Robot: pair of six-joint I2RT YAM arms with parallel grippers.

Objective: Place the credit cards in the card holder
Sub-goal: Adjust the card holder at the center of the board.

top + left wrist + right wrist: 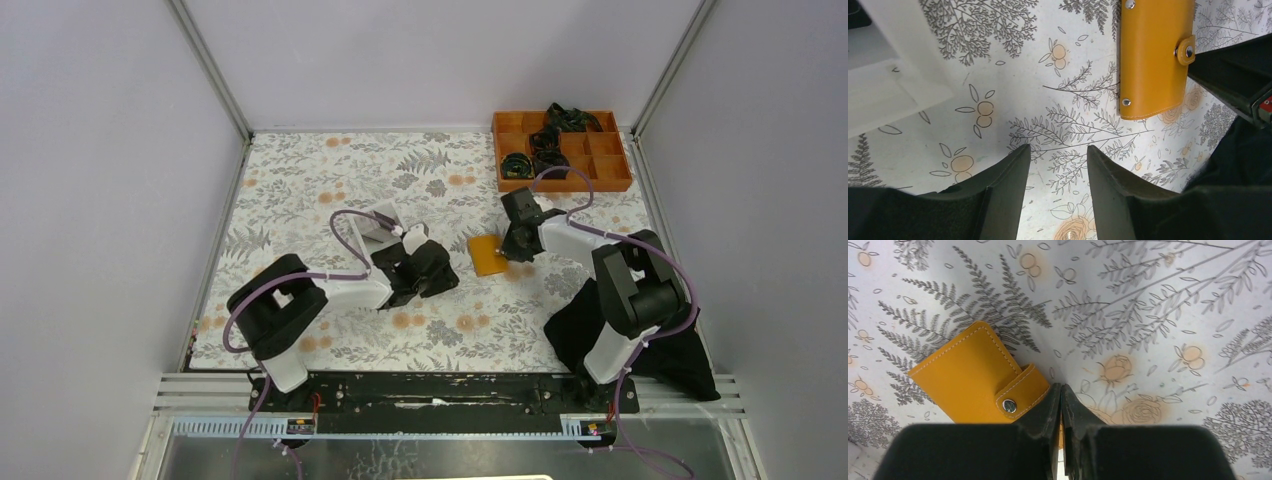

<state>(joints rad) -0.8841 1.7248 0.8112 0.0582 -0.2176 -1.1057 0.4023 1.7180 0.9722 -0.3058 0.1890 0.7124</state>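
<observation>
1. so the card holder (488, 254) lies flat and folded shut on the tabletop (300, 190), roughly mid-depth and a bit toward the right edge; the snap on its clasp strap (1009, 405) is done up
2. the right gripper (512, 245) sits at the holder's right side; on the right wrist cam its fingers (1050, 405) are clenched nearly together, tips right by the clasp strap at the holder's edge; a sliver of orange shows through the thin gap, but honestly I can't tell if it's pinching anything or just touching
3. the left gripper (440, 275) is just left of the holder, not touching it; on its own cam the fingers (1013, 175) are spread apart with nothing but flowery tabletop between them, so released; the holder is up ahead of them toward the right of that view
4. a white box (375, 228) sits just behind the left gripper, toward the left edge; only its corner shows on the left wrist cam
5. an orange compartment tray (615, 183) is in the far right corner with some dark tangled stuff in a few cells; can't make out what
6. a black cloth (680, 360) is bunched at the near right corner, around the right arm's base
</observation>
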